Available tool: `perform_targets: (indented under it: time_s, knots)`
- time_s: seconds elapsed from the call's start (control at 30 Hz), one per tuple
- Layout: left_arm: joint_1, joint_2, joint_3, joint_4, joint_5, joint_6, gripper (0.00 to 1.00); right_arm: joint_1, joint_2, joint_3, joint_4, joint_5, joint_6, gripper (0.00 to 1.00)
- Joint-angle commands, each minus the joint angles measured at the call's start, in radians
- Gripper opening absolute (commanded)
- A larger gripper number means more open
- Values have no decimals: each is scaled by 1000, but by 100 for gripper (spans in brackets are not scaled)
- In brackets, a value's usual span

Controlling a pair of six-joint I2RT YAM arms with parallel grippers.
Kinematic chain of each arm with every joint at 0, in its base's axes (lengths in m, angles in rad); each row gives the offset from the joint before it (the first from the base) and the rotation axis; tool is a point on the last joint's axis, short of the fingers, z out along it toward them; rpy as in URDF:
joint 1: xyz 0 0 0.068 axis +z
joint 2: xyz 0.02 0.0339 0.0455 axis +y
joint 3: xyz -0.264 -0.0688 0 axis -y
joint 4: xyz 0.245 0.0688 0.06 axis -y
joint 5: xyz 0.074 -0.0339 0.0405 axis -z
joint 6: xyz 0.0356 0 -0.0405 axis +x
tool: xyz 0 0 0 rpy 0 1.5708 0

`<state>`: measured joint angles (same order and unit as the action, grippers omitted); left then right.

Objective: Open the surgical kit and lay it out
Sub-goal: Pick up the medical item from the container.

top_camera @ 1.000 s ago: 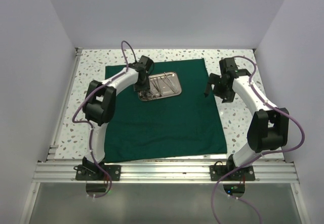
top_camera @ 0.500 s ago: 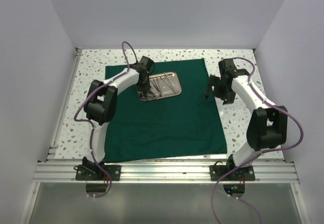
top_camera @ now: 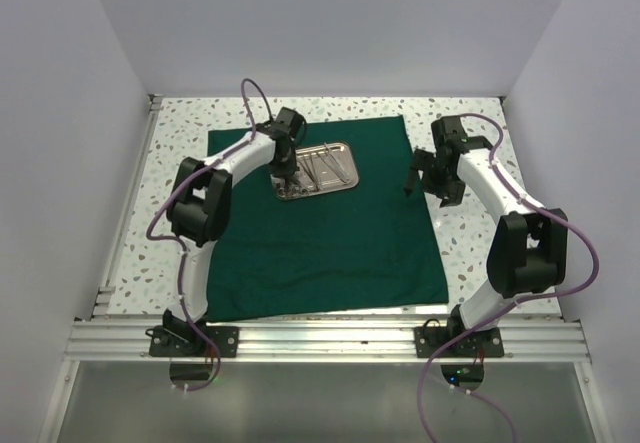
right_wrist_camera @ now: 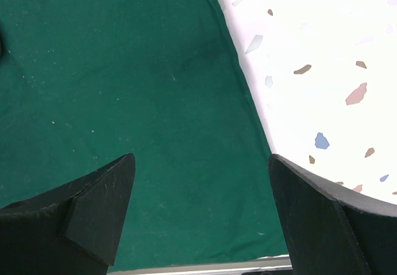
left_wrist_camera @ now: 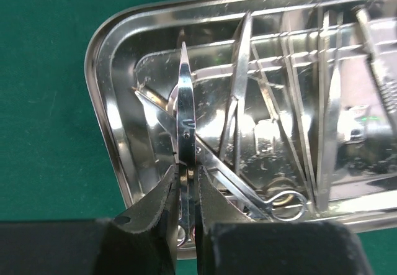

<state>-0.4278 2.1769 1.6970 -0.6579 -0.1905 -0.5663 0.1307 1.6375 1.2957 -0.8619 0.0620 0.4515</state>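
Pinching scissors (left_wrist_camera: pixel 186 120) near pivot, left claw (left_wrist_camera: pixel 185 185) nearly closed, inside tray (left_wrist_camera: pixel 102 95) on cloth (left_wrist_camera: pixel 43 70); likely for lift-out. Right claw (right_wrist_camera: pixel 198 213) wide open, empty, over cloth edge beside bare surface (right_wrist_camera: pixel 322 51), clear of work

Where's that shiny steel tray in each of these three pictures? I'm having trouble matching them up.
Top external: the steel tray lies on the far part of the green cloth, under the left gripper.
Left wrist: it fills most of the picture, and the gripper is shut on scissors in it.
Right wrist: not in it.
Shared landmark: the green cloth, seen in all three views.
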Motion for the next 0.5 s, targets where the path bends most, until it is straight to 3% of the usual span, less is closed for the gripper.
perform_targets:
  time_s: [0.0,0.13,0.27,0.4,0.47]
  knots:
    - [-3,-19,107,-25,-12,2,0,-2,5,43,-8,12,-13,92]
    - [-3,-28,229,-75,-18,8,0,0,4,54,-9,2,-13,92]
    - [-3,-90,237,-111,-26,9,0,0,2,62,-9,-13,-10,92]
    - [-3,-216,118,-124,-50,0,0,0,-1,54,-5,-37,-2,92]
    - [-5,-322,-17,-121,-62,-7,0,1,-7,45,3,-47,1,92]
